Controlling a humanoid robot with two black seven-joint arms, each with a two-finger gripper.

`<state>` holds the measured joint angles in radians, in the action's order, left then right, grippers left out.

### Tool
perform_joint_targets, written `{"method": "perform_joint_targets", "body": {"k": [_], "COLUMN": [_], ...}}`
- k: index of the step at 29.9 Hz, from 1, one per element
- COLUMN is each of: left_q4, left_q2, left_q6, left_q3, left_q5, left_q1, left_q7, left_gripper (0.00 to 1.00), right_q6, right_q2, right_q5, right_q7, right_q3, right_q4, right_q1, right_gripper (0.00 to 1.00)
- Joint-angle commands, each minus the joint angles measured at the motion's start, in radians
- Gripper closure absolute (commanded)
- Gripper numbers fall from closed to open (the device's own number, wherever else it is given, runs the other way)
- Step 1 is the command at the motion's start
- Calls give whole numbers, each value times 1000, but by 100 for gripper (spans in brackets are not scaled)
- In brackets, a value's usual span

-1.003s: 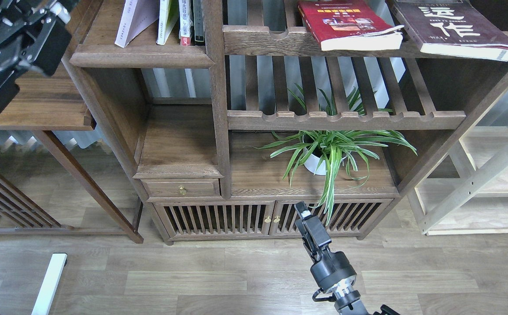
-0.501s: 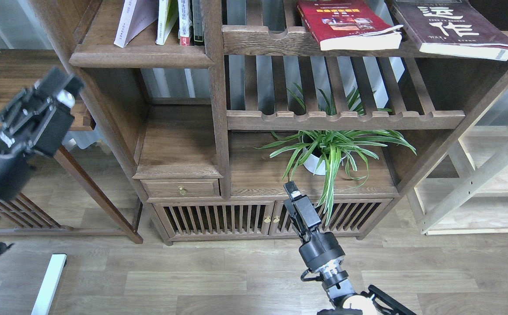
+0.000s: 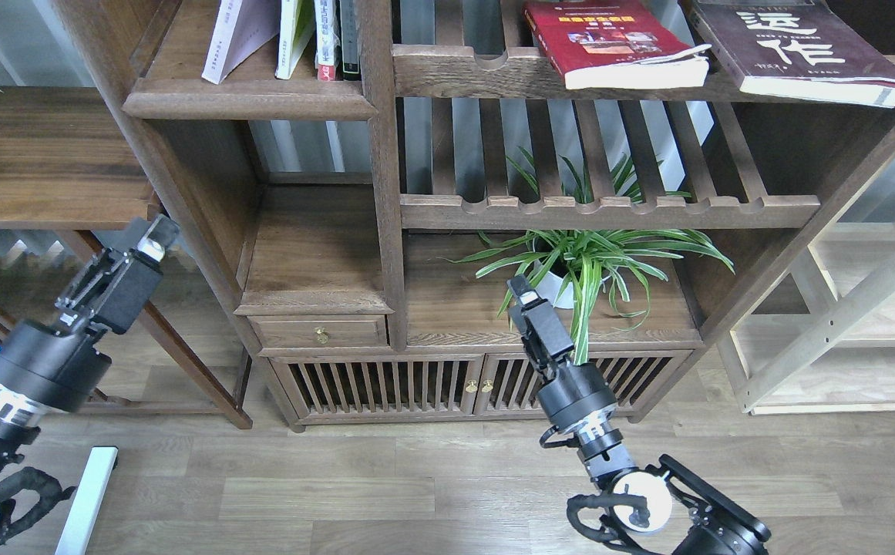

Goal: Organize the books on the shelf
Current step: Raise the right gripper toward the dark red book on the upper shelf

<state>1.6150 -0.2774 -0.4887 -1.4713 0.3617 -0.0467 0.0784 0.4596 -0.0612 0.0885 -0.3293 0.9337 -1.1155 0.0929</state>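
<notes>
Books are found in two groups on the dark bookcase. On the solid shelf (image 3: 247,96) at the upper left, a pale lavender-white book (image 3: 235,35) is seen leaning leftward at the shelf's left end, with a green-edged white book (image 3: 293,35) and two thin upright volumes (image 3: 337,38) standing beside it against the vertical post. On the slatted rack (image 3: 540,73) at the upper right, a red book with a yellow band (image 3: 609,38) is laid flat with its pages facing the front rail, and a maroon-brown book with large cream characters (image 3: 790,46) is laid flat just beside it at the rack's right end. A potted spider plant (image 3: 582,266) is placed on the lower board above the slatted cabinet doors. The left gripper (image 3: 150,239) is raised beside the bookcase's left upright, below the side table (image 3: 46,154), holding nothing; whether its fingers are parted cannot be told. The right gripper (image 3: 524,297) is raised in front of the lower board's edge, near the plant's leaves, holding nothing; whether its fingers are together or apart cannot be told with certainty. Both grippers are well apart from every book.
</notes>
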Motion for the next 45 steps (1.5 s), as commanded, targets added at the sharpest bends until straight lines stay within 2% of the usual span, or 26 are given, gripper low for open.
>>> {"method": "perform_joint_targets", "body": {"k": [1, 5, 8, 15, 36, 45], "left_q4": [-27, -78, -130, -182, -222, -230], "left_q2": [0, 21, 27, 29, 30, 30], "left_q6": [0, 0, 0, 0, 0, 0], "left_q3": [3, 3, 6, 8, 20, 19], "left_q5": [-26, -62, -147, -162, -162, -162], "left_q1": [-7, -5, -2, 7, 47, 54], "left_q7": [21, 21, 40, 50, 50, 49], "left_gripper": [17, 16, 16, 15, 14, 14], "right_q6": [-1, -12, -44, -56, -87, -206], "right_q2": [-34, -54, -84, -192, -327, -336], "right_q5": [2, 31, 68, 120, 168, 201], "right_q7": [0, 1, 3, 1, 3, 6], "right_q3": [36, 128, 206, 238, 384, 382], "right_q4": [-27, -55, -73, -99, -121, -133], "right_q1": [-5, 21, 57, 57, 108, 221], "right_gripper": [1, 1, 1, 1, 2, 2]}}
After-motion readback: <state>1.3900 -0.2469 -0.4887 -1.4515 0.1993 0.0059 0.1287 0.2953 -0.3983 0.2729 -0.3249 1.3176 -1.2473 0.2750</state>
